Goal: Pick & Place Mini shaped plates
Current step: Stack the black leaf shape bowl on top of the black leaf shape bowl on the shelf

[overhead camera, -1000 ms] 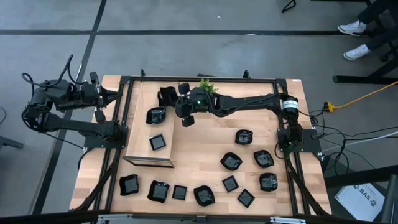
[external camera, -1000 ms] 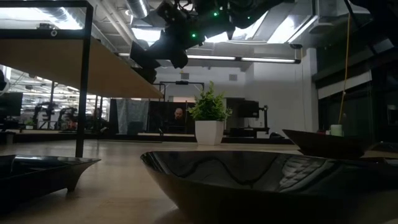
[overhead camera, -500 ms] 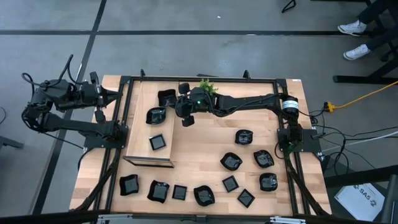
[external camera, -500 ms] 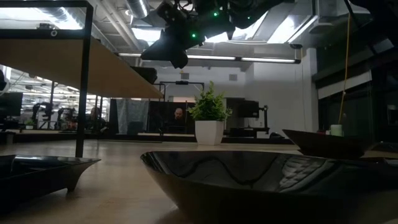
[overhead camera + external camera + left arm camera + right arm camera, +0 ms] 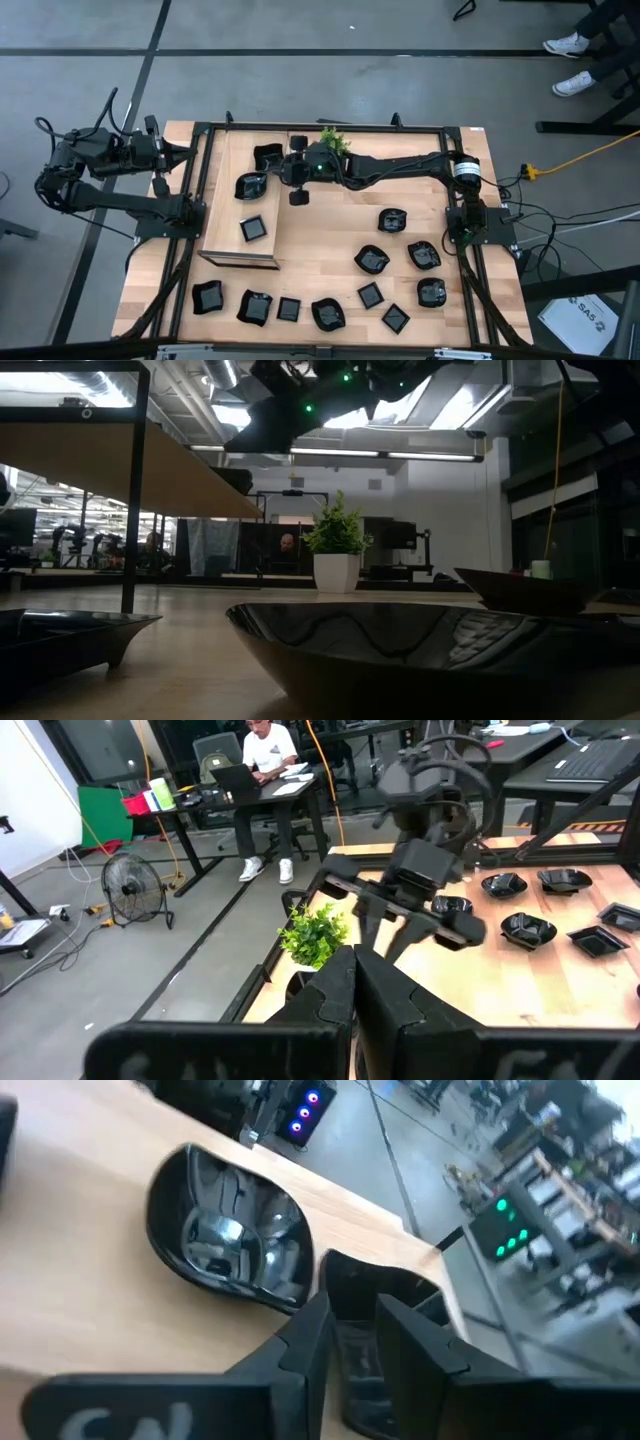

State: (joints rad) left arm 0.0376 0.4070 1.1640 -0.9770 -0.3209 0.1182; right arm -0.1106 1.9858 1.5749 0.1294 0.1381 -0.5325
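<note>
Several glossy black mini plates (image 5: 372,260) lie on the table's near and right parts. Three more sit on a raised wooden platform (image 5: 225,215): a far one (image 5: 267,154), a rounded one (image 5: 250,186) and a square one (image 5: 254,228). My right gripper (image 5: 283,165) hovers open above the platform's far part, touching nothing. Its wrist view shows the rounded plate (image 5: 230,1240) and a second plate (image 5: 365,1285) beyond the right gripper (image 5: 350,1345). My left gripper (image 5: 186,155) is shut and waits near the table's far left corner, as the left gripper (image 5: 352,990) shows in its own view.
A small green potted plant (image 5: 333,138) stands at the far edge, just behind my right arm. The black frame rails (image 5: 320,127) border the table. The low view has a big plate (image 5: 400,650) close in front and the platform's leg (image 5: 130,500) at left. People sit in the room beyond.
A dark plate that hung under my right gripper in the low view now lies on the platform's far part. The right gripper has let go of it and shifted slightly toward the table's left edge.
</note>
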